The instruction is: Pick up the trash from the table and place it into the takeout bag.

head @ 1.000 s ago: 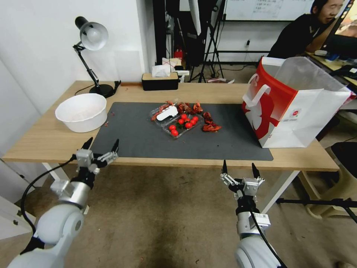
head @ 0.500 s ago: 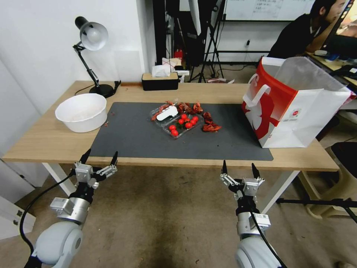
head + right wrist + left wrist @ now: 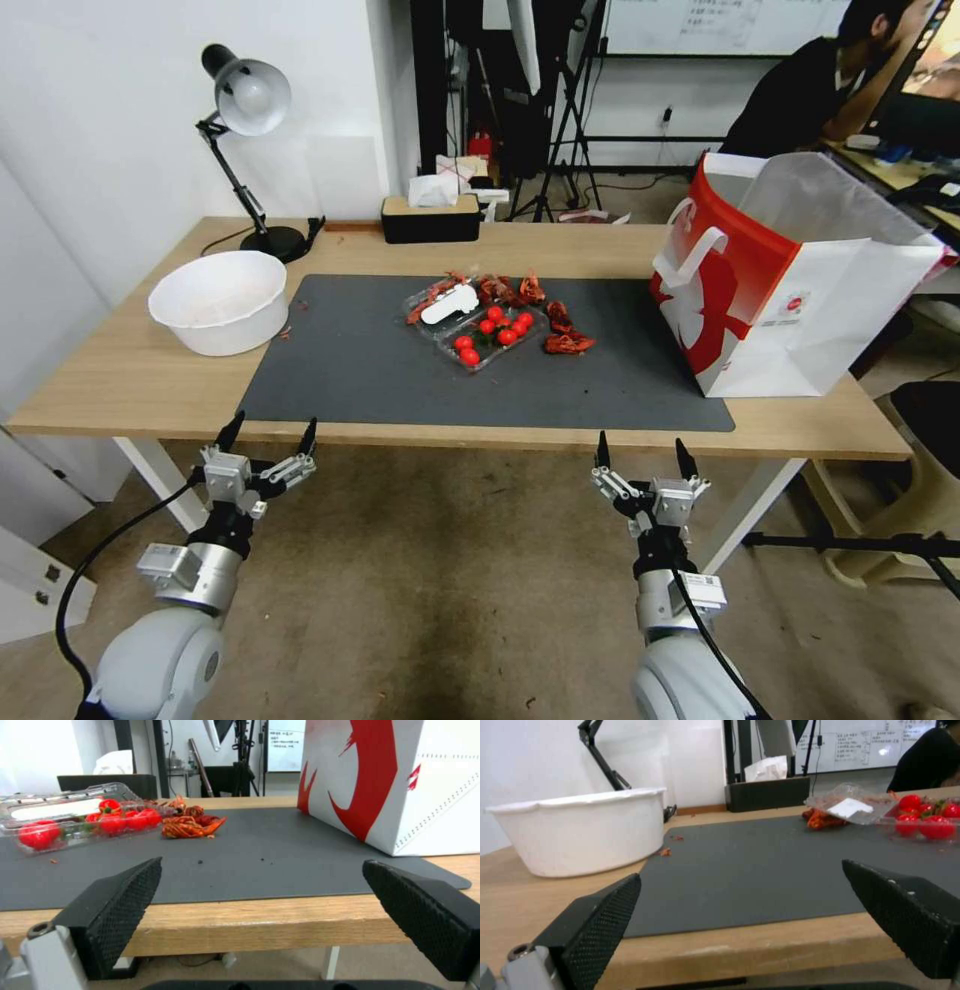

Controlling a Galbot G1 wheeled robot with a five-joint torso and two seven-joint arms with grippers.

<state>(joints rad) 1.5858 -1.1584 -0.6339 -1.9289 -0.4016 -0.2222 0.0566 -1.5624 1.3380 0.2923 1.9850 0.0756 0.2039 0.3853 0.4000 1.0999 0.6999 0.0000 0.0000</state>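
Left gripper (image 3: 268, 432) hangs spread just off the table's (image 3: 130, 385) near edge, right gripper (image 3: 640, 452) likewise. Trash — flimsy clear tomato clamshell (image 3: 487, 328) and crayfish shells (image 3: 567, 343) — lies mid-mat; takeout bag (image 3: 790, 280) stands far right. Pinching the clamshell could tip it — tomatoes rolling everywhere.

Red scraps (image 3: 565, 330) and clear tomato tray (image 3: 478, 322) lie mid-mat near upright takeout bag (image 3: 790, 290).

Light-wood table (image 3: 130, 385) with visible grain, covered by a matt dark grey mat (image 3: 400, 385). Clear glossy plastic clamshell (image 3: 490, 335), smooth white plastic bowl (image 3: 220, 300), paper takeout bag (image 3: 800, 290) with slight sheen. Left gripper (image 3: 740, 915) finger pads (image 3: 605, 922) are black, knurled, matt.
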